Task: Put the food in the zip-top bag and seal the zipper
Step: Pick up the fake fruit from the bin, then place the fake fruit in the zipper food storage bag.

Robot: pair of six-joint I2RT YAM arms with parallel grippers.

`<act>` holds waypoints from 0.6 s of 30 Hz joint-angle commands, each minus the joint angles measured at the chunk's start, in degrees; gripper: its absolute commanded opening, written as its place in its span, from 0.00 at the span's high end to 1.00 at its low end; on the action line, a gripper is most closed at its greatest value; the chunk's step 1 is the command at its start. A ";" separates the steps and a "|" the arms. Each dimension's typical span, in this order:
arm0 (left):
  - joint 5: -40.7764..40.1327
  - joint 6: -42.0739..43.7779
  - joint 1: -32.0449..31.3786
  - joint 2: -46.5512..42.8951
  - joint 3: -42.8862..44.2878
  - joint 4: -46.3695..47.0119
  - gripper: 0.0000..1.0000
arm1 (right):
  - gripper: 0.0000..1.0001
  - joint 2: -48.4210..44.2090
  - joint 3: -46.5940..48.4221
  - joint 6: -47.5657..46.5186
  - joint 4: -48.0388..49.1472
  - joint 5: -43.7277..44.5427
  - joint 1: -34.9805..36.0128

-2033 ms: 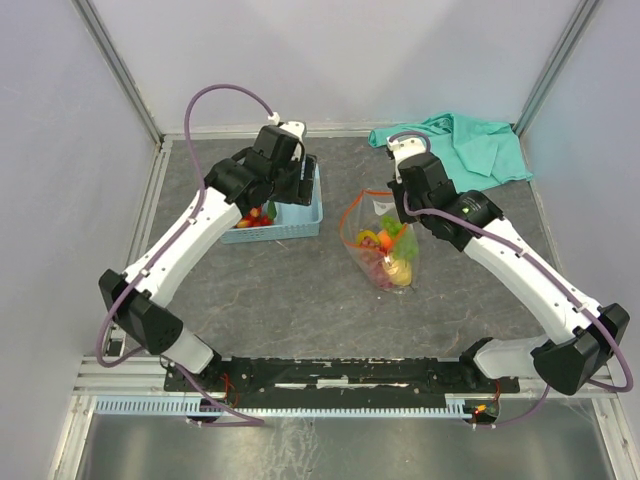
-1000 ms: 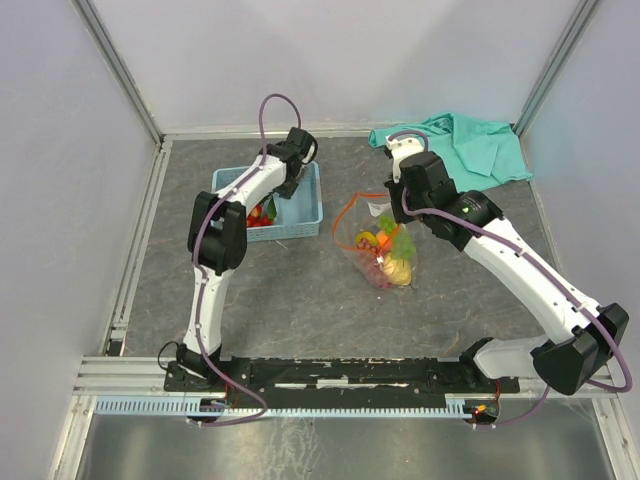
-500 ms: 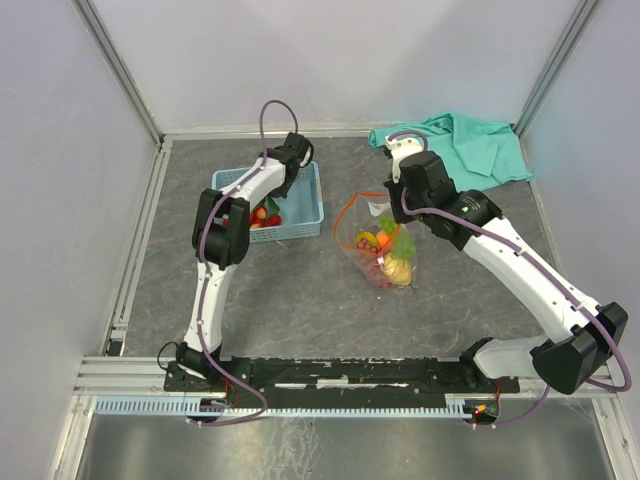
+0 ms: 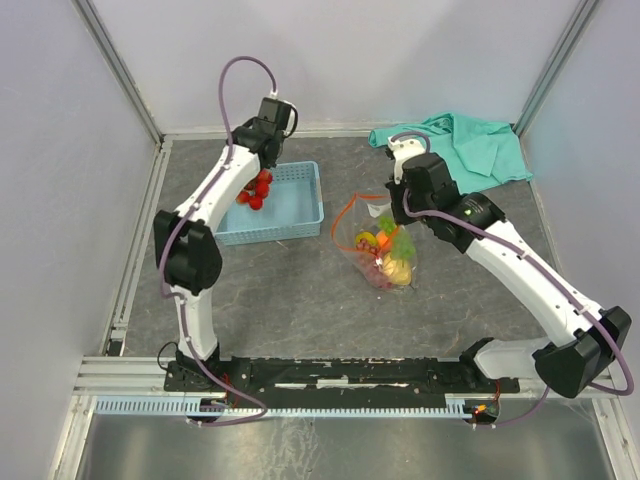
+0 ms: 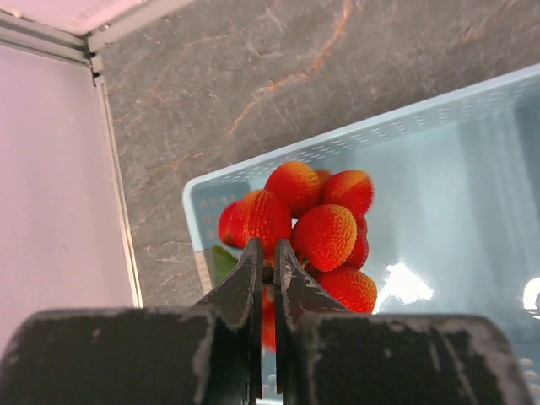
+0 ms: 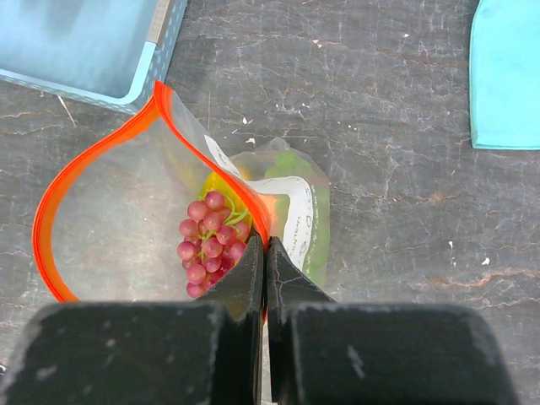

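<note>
My left gripper (image 5: 266, 253) is clamped on the strawberry bunch (image 5: 314, 232), held over the basket (image 5: 405, 118) corner. My right gripper (image 6: 264, 251) pinches the zipper (image 6: 211, 169), and the bag (image 6: 118, 211) gapes open on the table with grapes (image 6: 208, 245) inside.

One basket (image 4: 296, 196), one bag (image 6: 291, 211), one cloth (image 4: 465, 145); perhaps five toy fruits (image 6: 207, 245).
</note>
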 commanded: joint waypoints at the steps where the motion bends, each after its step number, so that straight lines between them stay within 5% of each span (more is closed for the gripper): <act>1: 1.05 -4.44 -0.09 -8.82 -1.09 1.30 0.97 | 0.99 -3.50 -1.05 1.89 4.33 -0.71 -0.29; 18: 29.12 -21.80 -1.34 -36.86 -17.47 12.38 0.97 | 0.99 -7.28 -4.95 6.31 7.36 -1.72 -0.22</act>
